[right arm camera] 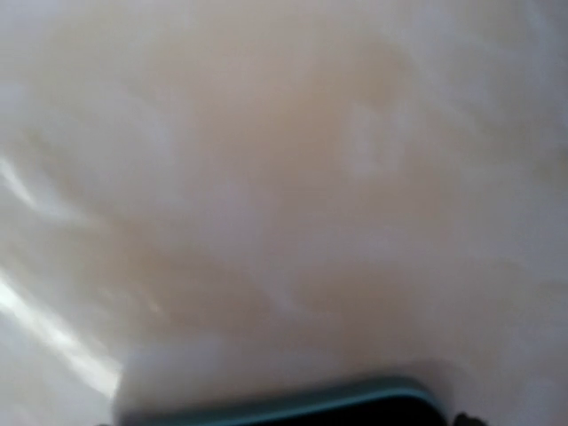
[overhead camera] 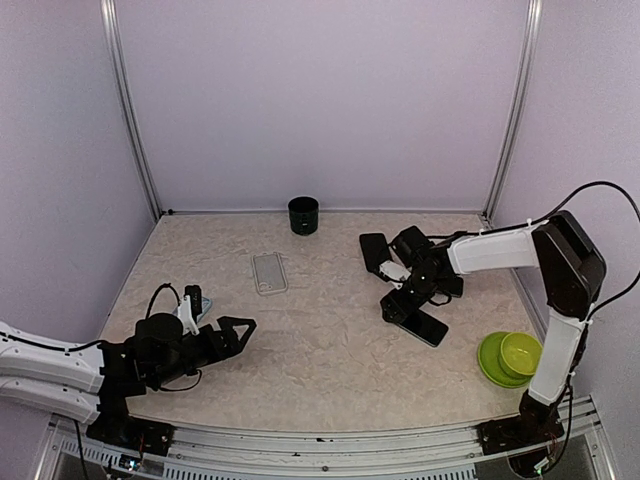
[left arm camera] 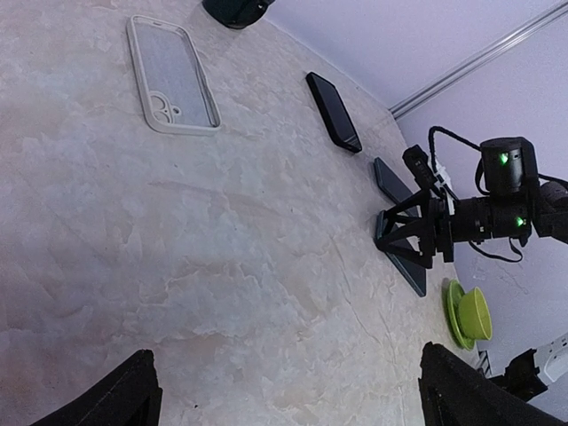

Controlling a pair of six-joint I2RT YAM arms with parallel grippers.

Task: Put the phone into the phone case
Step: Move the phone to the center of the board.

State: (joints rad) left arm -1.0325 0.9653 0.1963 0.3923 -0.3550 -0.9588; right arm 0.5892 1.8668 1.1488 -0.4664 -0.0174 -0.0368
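The clear phone case (overhead camera: 270,272) (left arm camera: 171,86) lies flat and empty at the table's middle left. A dark phone (overhead camera: 424,325) (left arm camera: 414,269) lies at the right, and its teal-edged end fills the bottom of the blurred right wrist view (right arm camera: 293,410). My right gripper (overhead camera: 398,299) (left arm camera: 405,238) is down on that phone's far-left end, a finger against each long edge, shut on it. Those fingers' tips just show at the bottom edge of the right wrist view. My left gripper (overhead camera: 236,330) (left arm camera: 288,386) hovers low at the front left, open and empty, a short way from the case.
Two more dark phones lie near the right arm, one (overhead camera: 373,252) (left arm camera: 334,111) toward the middle, one (left arm camera: 391,181) partly under the arm. A black cup (overhead camera: 303,215) stands at the back wall. A green bowl (overhead camera: 520,351) sits on a green plate (overhead camera: 492,365) at the front right.
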